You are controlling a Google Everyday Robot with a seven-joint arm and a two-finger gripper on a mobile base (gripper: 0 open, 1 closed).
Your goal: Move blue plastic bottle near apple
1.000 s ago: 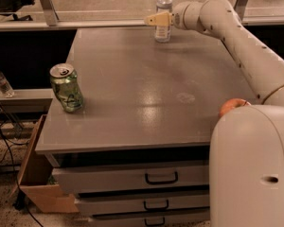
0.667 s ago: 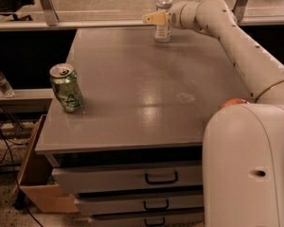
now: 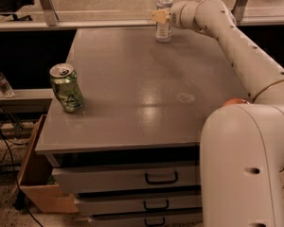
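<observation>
Little has shifted around the blue plastic bottle (image 3: 164, 31) since a second ago: it stands upright in the same spot at the far edge of the counter (image 3: 132, 65), while the arm's bulky near link (image 3: 246, 164) has swung further into the foreground and now covers more of the apple (image 3: 234, 101), of which only a red-orange sliver shows at the counter's right side. At mid-height against the bottle's left flank sits the pincer (image 3: 160, 17), reached across from the right, a height that would suit a stable side hold on a tall, light thing. Whether it has clamped the bottle or merely stands at it I cannot tell. Bottle and apple are well apart, so the carry seems not yet begun. A dented green can (image 3: 66, 88) stands near the left front edge, clear of the likely path.
</observation>
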